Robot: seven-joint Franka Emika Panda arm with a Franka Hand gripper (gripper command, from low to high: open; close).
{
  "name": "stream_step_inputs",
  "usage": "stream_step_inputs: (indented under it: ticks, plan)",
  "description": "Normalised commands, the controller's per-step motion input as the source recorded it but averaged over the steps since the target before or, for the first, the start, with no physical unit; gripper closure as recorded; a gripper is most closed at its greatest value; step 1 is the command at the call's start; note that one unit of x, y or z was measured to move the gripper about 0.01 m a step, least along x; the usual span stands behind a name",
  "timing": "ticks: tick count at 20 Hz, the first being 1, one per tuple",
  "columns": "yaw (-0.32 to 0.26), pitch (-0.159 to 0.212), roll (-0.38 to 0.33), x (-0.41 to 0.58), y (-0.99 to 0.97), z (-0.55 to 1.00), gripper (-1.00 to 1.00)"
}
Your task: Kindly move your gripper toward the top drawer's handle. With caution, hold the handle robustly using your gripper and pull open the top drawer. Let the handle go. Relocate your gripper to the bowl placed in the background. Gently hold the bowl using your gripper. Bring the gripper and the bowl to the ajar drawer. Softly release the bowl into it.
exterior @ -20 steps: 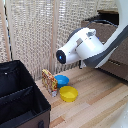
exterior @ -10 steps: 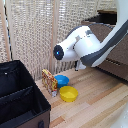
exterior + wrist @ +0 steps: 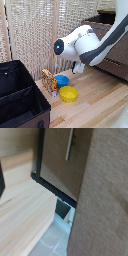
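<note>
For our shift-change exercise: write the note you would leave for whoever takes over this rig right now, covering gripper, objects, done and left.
Gripper: above the floor between the dresser and the bowls; open or shut cannot be told, nothing seen in it.
Blue bowl: on the wooden floor by the screen, beside the yellow bowl and a small printed box.
Drawer front with bar handle shows in the wrist view; whether the top drawer is open is unclear.
Left: grasp the blue bowl, carry it to the drawer, release it inside.
</note>
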Motion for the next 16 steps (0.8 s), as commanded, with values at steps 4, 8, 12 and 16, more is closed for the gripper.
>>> stream_step_inputs:
  ticks: [4,8,12,16]
  plan:
    - [-0.197,0.085,0.271,0.459,0.06,0.06,-1.00]
    - [-0.193,0.053,0.232,0.475,0.05,0.10,-1.00]
    - [-0.203,0.012,0.201,0.406,0.06,0.15,-1.00]
    - [-0.210,0.004,0.196,0.369,0.07,0.16,-1.00]
